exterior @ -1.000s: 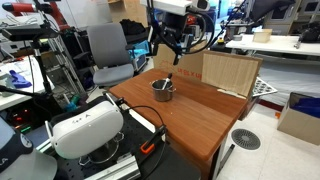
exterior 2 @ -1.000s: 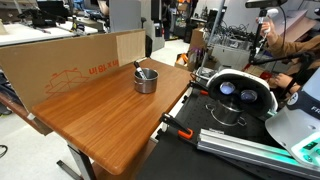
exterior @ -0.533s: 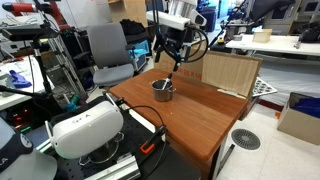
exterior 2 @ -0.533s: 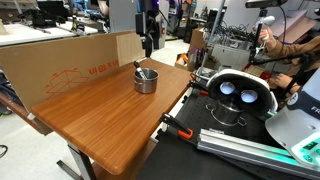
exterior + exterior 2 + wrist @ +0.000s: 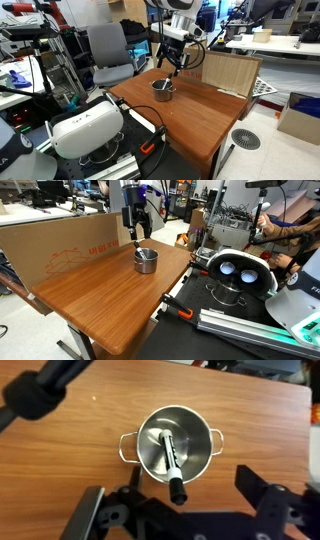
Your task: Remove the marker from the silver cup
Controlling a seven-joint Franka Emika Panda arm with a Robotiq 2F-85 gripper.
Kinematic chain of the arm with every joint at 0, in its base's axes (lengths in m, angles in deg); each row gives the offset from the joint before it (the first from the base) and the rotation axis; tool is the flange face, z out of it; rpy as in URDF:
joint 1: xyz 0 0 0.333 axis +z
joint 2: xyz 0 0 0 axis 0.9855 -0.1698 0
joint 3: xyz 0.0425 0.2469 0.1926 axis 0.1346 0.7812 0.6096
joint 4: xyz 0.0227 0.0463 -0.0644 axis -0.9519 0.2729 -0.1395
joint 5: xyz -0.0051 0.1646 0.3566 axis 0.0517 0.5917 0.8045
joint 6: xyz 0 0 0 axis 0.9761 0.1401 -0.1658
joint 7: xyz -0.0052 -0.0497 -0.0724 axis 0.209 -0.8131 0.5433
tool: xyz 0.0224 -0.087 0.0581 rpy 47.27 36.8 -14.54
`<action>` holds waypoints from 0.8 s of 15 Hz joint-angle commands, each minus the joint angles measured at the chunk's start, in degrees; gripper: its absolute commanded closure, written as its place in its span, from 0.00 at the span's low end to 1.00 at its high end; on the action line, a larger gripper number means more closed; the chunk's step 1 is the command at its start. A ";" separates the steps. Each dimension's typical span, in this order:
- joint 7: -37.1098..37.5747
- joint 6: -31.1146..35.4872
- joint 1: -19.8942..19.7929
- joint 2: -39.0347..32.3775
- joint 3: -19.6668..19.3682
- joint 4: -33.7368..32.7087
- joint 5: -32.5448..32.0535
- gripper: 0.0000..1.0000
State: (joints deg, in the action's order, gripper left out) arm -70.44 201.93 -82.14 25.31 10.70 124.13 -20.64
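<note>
The silver cup (image 5: 170,443) is a round shiny metal cup with two small side handles, standing on the wooden table (image 5: 60,470). The marker (image 5: 171,461) lies slanted inside it, its dark cap end sticking out over the rim toward my gripper. My gripper (image 5: 175,510) is open and empty, its two dark fingers spread either side, directly above the cup. In both exterior views the gripper (image 5: 172,60) (image 5: 137,232) hangs just above the cup (image 5: 163,90) (image 5: 146,260).
A cardboard panel (image 5: 70,242) stands along the table's back edge, and a wooden board (image 5: 228,72) stands near the cup. A white headset-like device (image 5: 85,128) (image 5: 236,272) sits beside the table. An office chair (image 5: 108,55) stands behind.
The arm has come in over the table and lowered toward the cup; the gripper now hangs just above it. The cup and marker have not moved.
</note>
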 commanded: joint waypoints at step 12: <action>2.46 3.67 1.67 -6.20 0.76 -3.56 -3.90 0.32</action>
State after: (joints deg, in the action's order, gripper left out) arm -69.05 203.03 -80.73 19.00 11.10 119.74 -22.42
